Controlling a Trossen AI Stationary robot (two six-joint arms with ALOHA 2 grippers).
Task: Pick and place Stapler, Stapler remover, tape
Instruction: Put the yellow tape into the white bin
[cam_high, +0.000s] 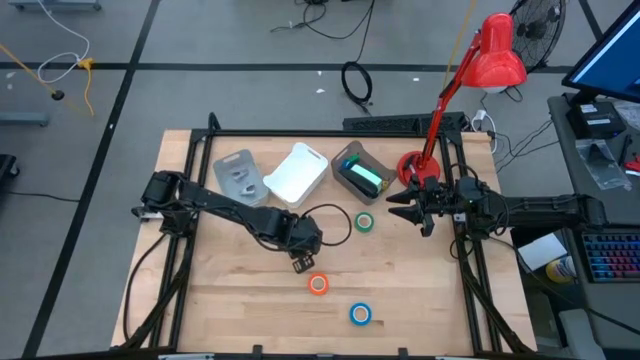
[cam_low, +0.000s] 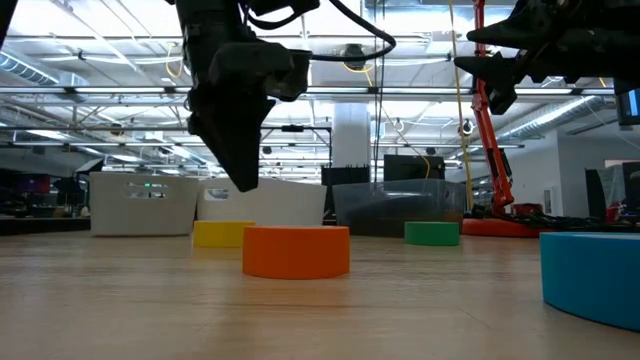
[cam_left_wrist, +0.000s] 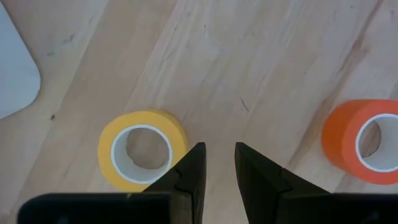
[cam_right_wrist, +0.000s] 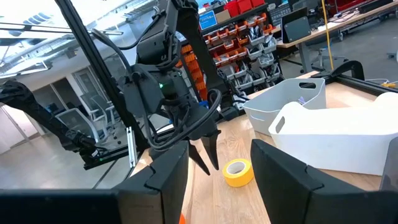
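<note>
so my left jaws (cam_left_wrist: 219, 163) hang slightly apart over the table (cam_high: 420, 290), just beside the yellow tape (cam_left_wrist: 142, 149); right jaws (cam_right_wrist: 216, 169) open, empty.

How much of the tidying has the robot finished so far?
Much looks done, but the four tape rolls, yellow, orange, green and blue, lie loose on the table. The left gripper hangs empty, open, above the table between yellow and orange. The right gripper waits, open. Every roll remains.

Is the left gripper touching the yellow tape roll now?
Apart. In the right wrist view the left gripper hangs above the table, with clear space between its fingertips and the yellow tape roll.
</note>
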